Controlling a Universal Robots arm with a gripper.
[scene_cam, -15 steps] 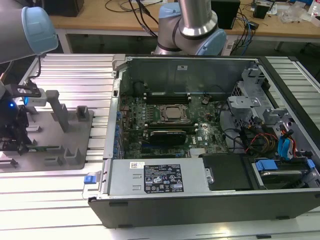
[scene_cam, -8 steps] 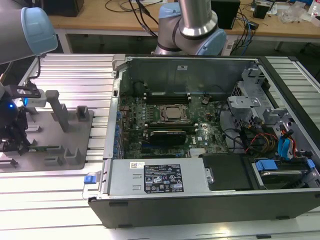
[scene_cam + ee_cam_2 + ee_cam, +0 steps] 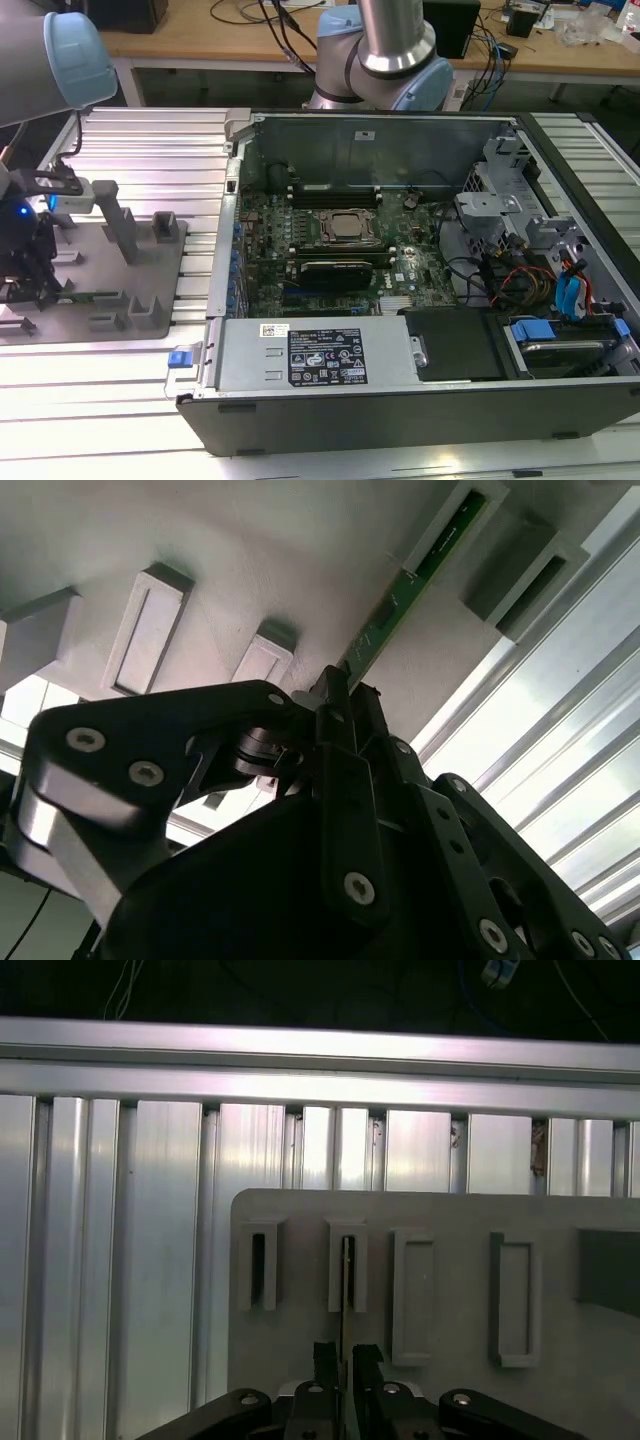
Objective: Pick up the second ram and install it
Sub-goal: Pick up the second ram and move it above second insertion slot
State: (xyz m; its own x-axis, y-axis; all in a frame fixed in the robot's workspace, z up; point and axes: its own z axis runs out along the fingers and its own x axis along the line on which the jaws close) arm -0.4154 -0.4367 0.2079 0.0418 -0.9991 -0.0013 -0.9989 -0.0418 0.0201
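Observation:
The second ram [image 3: 420, 568] is a thin green stick standing on edge in slotted blocks of the grey fixture plate [image 3: 450, 1210]. In the first wrist view the second ram [image 3: 347, 1280] shows edge-on, running from a slot block down between the fingertips. My gripper [image 3: 345, 685] is at the middle of the stick, with its black fingers [image 3: 325, 1360] pressed against both faces; the stick still sits in the fixture. In the exterior view my gripper [image 3: 40, 288] is low over the plate at the exterior view's left, and the second ram [image 3: 95, 296] is between its fingers.
The open computer case [image 3: 420, 400] stands at the exterior view's right of the fixture, with its motherboard [image 3: 330, 250], CPU socket [image 3: 347, 228] and memory slots [image 3: 335, 192] exposed. Upright grey fixture blocks [image 3: 120, 225] rise beside the gripper. Ribbed aluminium table [image 3: 120, 1260] surrounds the plate.

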